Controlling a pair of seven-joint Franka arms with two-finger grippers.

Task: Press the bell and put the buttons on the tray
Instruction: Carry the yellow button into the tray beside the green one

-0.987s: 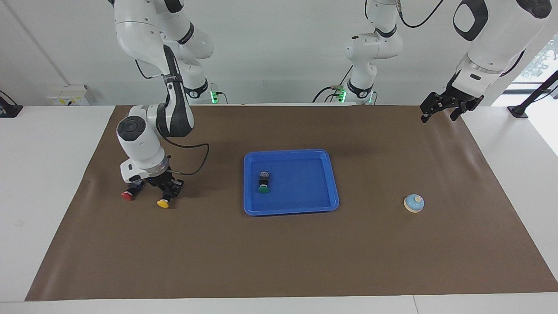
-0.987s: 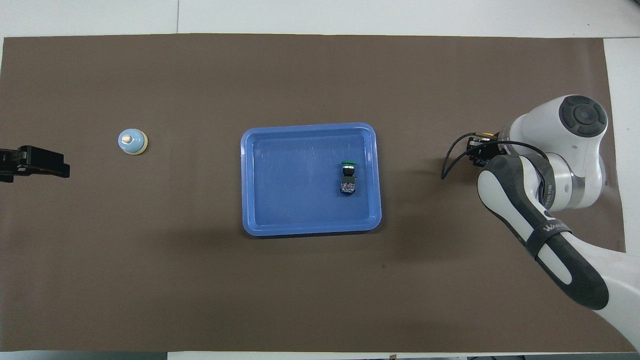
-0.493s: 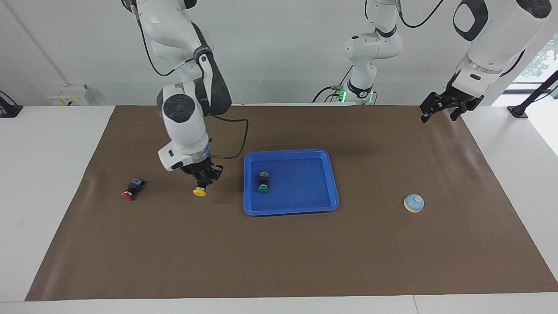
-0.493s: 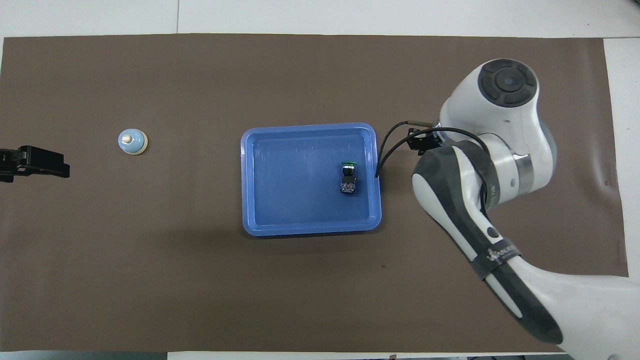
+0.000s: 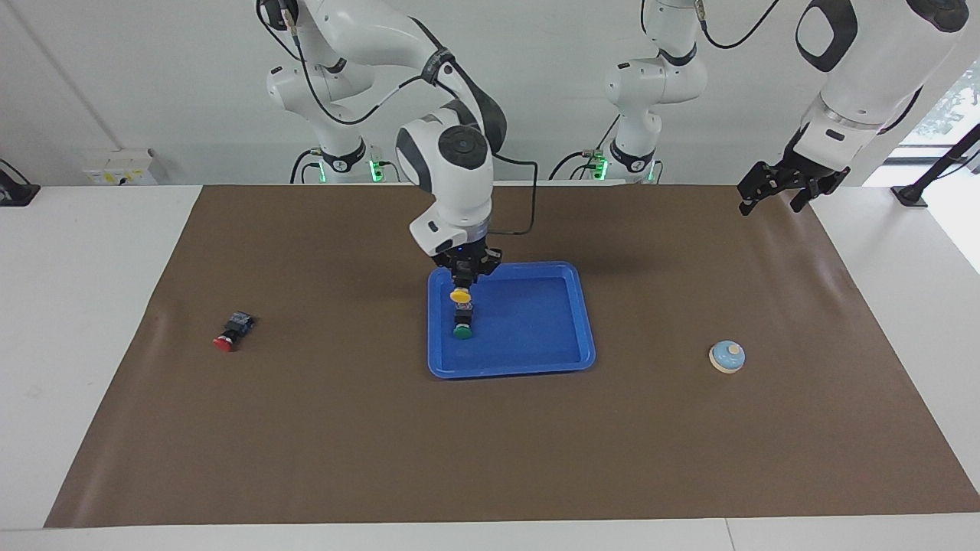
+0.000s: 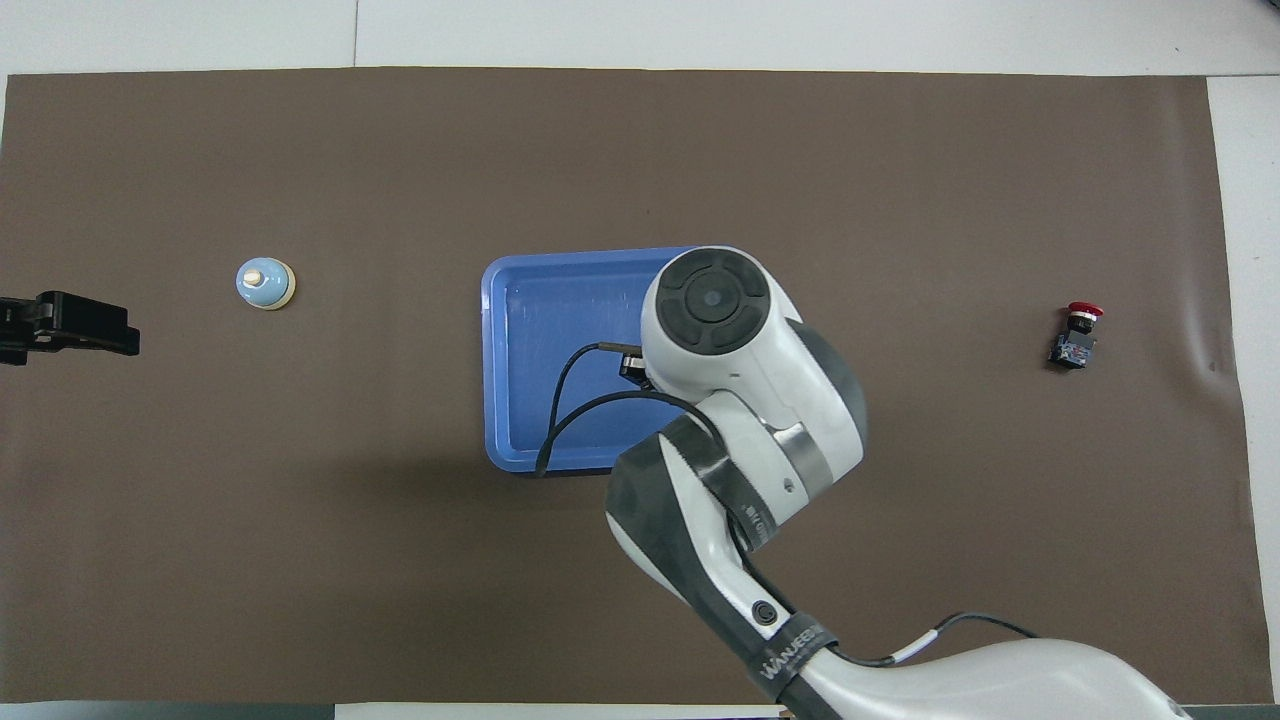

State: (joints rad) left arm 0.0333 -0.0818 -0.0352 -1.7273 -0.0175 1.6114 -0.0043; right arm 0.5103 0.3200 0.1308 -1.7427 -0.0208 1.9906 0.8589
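my right gripper [image 5: 465, 277], jaws clenched on the yellow button [image 5: 459, 295] over the tray [image 5: 536, 366], risks dropping it onto the green button [image 5: 462, 331]; left gripper [image 5: 781, 186] waits, jaws released.

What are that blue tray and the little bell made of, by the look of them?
The tray looks like moulded plastic: uniform bright blue, rounded corners, a faint sheen on its floor. The bell has a smooth pale-blue dome on a cream base, perhaps painted metal or plastic; the look leaves that open.

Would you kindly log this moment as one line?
right gripper: shut on yellow button, over tray | green button: in tray | red button: on mat | left gripper: open, waiting
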